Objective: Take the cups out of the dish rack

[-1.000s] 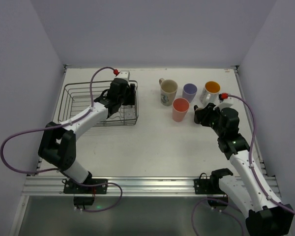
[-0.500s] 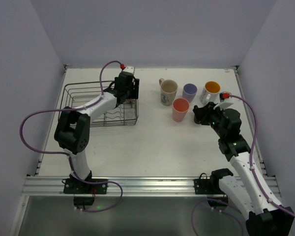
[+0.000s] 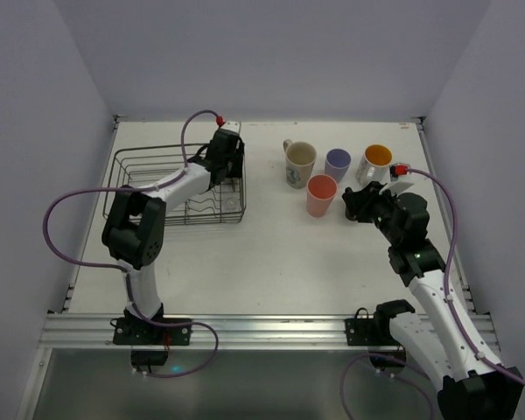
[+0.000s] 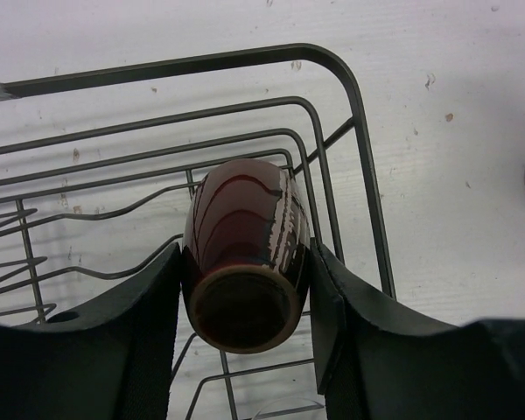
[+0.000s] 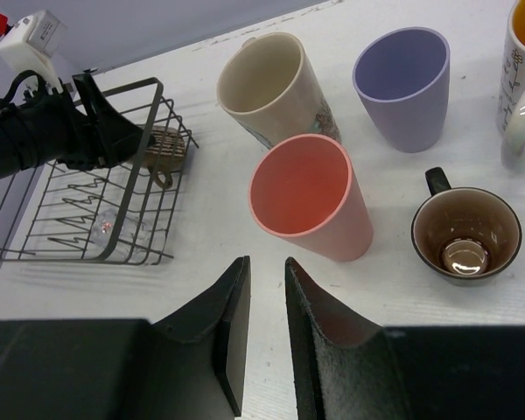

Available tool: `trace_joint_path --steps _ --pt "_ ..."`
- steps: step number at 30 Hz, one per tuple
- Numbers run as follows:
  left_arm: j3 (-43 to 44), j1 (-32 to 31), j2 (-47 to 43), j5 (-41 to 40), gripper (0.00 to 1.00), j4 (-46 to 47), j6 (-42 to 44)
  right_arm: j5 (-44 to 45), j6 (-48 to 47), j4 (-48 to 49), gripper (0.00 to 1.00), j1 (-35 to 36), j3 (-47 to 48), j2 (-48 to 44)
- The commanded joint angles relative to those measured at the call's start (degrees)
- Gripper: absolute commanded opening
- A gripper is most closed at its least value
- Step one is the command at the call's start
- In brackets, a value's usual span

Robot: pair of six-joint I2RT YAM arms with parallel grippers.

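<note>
1. Left pincer (image 4: 245, 255): clamped on the brown cup (image 4: 243, 206), one finger pressed on each side; the cup's base faces the wrist camera.
2. The brown cup is inside the dish rack (image 3: 144, 175), at its far right corner, just below the rim wire.
3. A clear glass (image 3: 233, 201) lies in the rack's near right corner (faint, hard to make out).
4. Right pincer (image 5: 264, 262): fingers a narrow slit apart, nothing between them; it hangs over the surface (image 3: 271, 254), well right of the rack.
5. Five cups are out of the rack, upright and mouth up, all to the rack's right:
   - The cream printed mug (image 3: 299, 164) is nearest the rack.
   - The salmon-pink tumbler (image 3: 321, 194) and lavender tumbler (image 3: 337, 164) are further right.
   - The mug with orange inside (image 3: 376, 162) is furthest from the rack.
   - The dark mug (image 5: 465, 232) shows in the right wrist view (hidden under the arm from above).
</note>
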Motion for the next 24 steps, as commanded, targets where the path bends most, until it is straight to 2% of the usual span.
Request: trace_joint_path --steps 1,2,3,4,8,15,18,21,24 --pt "2.1 0.8 0.0 -1.2 0.47 0.7 0.6 -0.7 0.4 2.3 0.26 0.0 0.1 -0.2" --pt "2.1 0.8 -0.1 -1.2 0.42 0.7 0.6 -0.8 0.4 2.3 0.26 0.0 0.2 -0.1" --pt "2.3 0.9 -0.6 -1.7 0.30 0.2 0.5 -0.9 0.4 2.2 0.27 0.0 0.4 0.1" --pt "2.6 0.9 -1.0 -2.0 0.25 -0.1 0.6 -1.1 0.4 2.1 0.27 0.0 0.4 0.1" --pt "4.0 1.6 -5.0 -2.0 0.12 -1.1 0.6 -3.3 0.9 2.1 0.27 0.1 0.7 -0.3" --pt "3.6 1.6 -11.6 -0.9 0.06 -2.9 -0.4 -12.2 8.0 8.2 0.35 0.6 -0.7 -1.4" --pt "1.9 1.6 -14.6 0.0 0.04 -3.0 -1.1 -14.1 11.4 12.4 0.43 1.8 -1.7 -1.3" --pt "-0.3 1.6 -18.3 2.1 0.02 -2.3 -2.3 -14.7 13.1 15.3 0.51 4.9 -1.0 0.3" --pt "-2.7 1.6 -22.4 4.1 0.00 -1.4 -3.8 -14.3 14.8 20.1 0.58 11.0 -1.0 1.9"
